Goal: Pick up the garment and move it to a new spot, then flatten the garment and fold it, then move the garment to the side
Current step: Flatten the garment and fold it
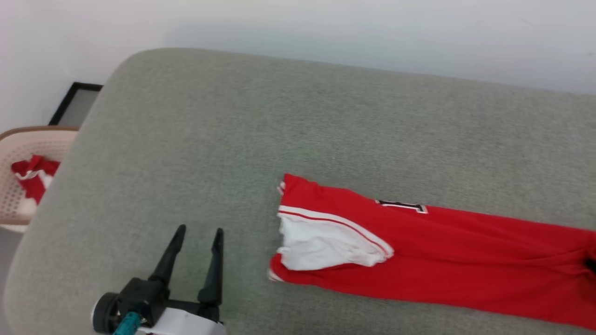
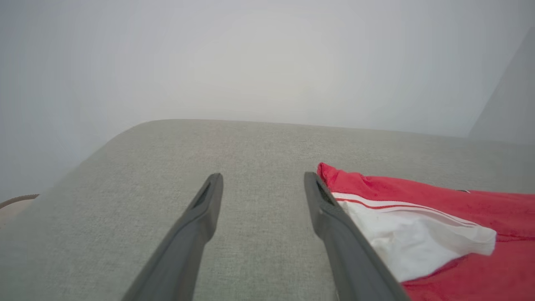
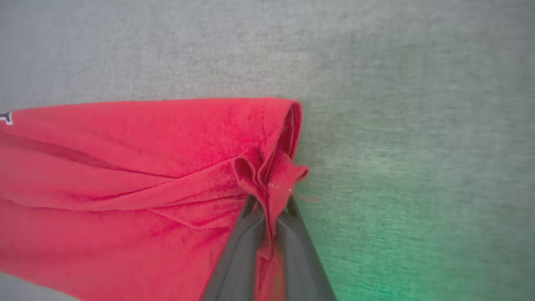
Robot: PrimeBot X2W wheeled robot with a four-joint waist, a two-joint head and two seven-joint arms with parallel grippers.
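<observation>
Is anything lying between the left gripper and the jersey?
Nothing visible does. Just bare grey cushion lies between the open left gripper and the jersey, whose white-sleeved end is to its right. The right gripper is shut on the other end.

Soft, even light lay on the grey fabric-covered bench (image 1: 209, 153), and shadows were faint; its source could not be told. The head view was slightly soft throughout, and its pale wall (image 1: 326, 32) looked brighter at the left. In the left wrist view the wall was a washed-out haze without detail, and the dark fingers (image 2: 200, 225) of the left gripper (image 2: 263, 176) blurred toward the bottom edge. In the right wrist view a green cast tinted the bench at lower right, the weave smeared near the top, the red basketball jersey (image 3: 125, 167) looked oversaturated, and the fingers (image 3: 242, 259) of the right gripper (image 3: 271, 201) were out of focus.
</observation>
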